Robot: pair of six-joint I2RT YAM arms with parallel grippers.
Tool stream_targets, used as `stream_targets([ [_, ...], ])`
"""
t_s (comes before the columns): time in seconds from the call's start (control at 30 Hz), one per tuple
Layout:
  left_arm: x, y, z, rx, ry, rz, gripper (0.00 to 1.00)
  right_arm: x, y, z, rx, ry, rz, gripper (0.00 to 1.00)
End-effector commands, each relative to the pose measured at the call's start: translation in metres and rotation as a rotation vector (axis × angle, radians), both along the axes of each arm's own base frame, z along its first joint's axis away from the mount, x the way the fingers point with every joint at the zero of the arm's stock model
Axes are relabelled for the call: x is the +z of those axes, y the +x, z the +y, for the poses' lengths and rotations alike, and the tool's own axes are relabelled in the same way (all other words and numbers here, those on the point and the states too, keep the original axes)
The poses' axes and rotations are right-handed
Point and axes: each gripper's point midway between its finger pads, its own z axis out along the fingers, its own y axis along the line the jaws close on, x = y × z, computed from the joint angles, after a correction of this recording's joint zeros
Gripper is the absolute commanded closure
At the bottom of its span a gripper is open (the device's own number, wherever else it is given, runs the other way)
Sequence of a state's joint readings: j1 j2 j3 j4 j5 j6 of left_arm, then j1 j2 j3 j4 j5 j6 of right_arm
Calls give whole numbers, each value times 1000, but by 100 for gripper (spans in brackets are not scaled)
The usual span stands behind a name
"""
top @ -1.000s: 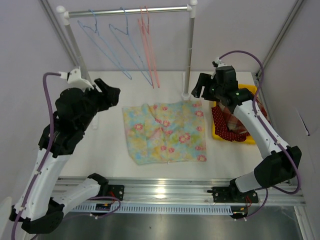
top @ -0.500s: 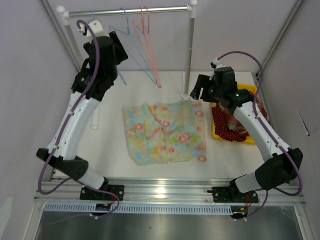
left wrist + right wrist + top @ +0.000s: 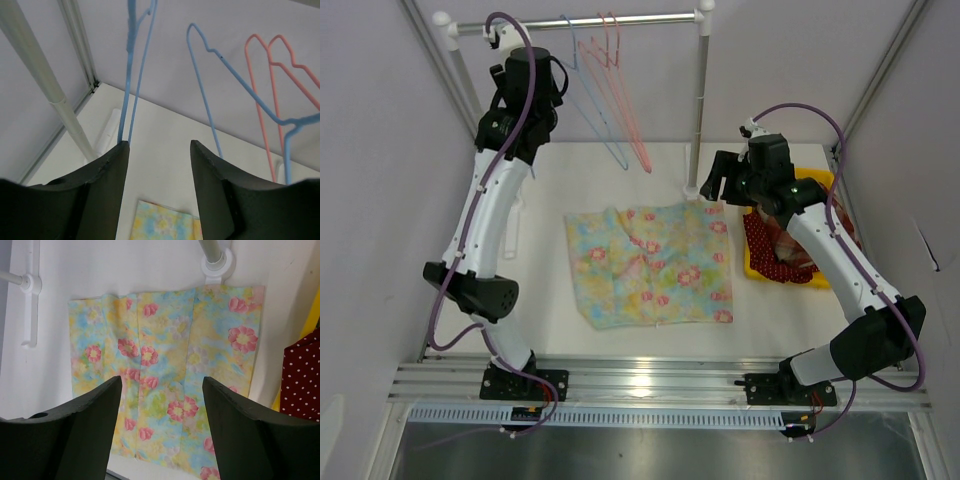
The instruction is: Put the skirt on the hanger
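Skirt [image 3: 650, 265] lies untouched under the open, empty right gripper [image 3: 161, 382], while the left gripper [image 3: 159, 144], less open but equally empty, has risen beside the blue hanger [image 3: 127, 75] to fetch it.

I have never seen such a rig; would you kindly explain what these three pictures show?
These are two robot arms bolted at the near edge of a white table. The overhead picture looks down on both; the other two come from a camera on each wrist. A pastel floral fabric skirt lies flat on the table, beside a yellow plastic bin holding red white-dotted cloth. Blue wire hangers and pink wire hangers hang from a metal rail. The dark left fingers are raised beside a blue hanger; the right fingers hover over the skirt. Both pairs are open, holding nothing.
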State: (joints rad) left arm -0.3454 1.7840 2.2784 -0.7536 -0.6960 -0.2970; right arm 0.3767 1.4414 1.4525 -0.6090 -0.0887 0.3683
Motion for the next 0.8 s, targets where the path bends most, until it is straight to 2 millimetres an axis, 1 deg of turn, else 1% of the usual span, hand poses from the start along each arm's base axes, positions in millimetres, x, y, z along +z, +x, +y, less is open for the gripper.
stream_targets([
  [0.0,19,-9,12,-13,37,-18,43,11,-1,4,22,15,-36,29],
  [0.13,12,-6,20,-43,38,6,54,7,0,5,26,17,-28,29],
  [0.17,10,-5,25,-41,34,13,55,5,0,5,24,17,-25,29],
  [0.2,7,-4,24,-59,32,22,57,5,0,6,24,18,-23,29],
  [0.27,14,-7,24,-75,29,-1,60,4,1,5,22,19,-22,29],
  [0.3,10,-6,18,-114,33,10,59,4,1,5,20,18,-22,29],
  [0.33,12,-7,15,-134,28,-1,56,3,1,5,20,18,-21,29],
  [0.37,28,-14,14,-156,20,-49,53,3,1,5,20,17,-19,29],
  [0.4,25,-16,10,-183,16,-44,48,4,1,5,20,18,-22,29],
  [0.43,30,-19,8,-198,12,-61,47,4,1,5,19,18,-23,29],
  [0.47,52,-31,8,-215,6,-128,45,3,1,5,19,17,-21,29],
  [0.5,46,-32,6,-229,5,-119,42,4,0,5,18,17,-24,29],
  [0.57,62,-45,2,-271,-2,-174,40,4,0,4,17,16,-25,29],
  [0.6,67,-49,3,-276,-2,-189,38,5,0,4,15,16,-26,29],
  [0.67,70,-54,8,-257,5,-195,38,4,1,4,16,13,-26,29],
  [0.7,73,-59,13,-238,21,-201,38,3,0,4,18,11,-24,29],
  [0.73,76,-62,24,-181,33,-202,38,1,1,4,18,10,-20,29],
  [0.77,74,-63,29,-156,44,-194,38,1,1,4,18,10,-21,29],
])
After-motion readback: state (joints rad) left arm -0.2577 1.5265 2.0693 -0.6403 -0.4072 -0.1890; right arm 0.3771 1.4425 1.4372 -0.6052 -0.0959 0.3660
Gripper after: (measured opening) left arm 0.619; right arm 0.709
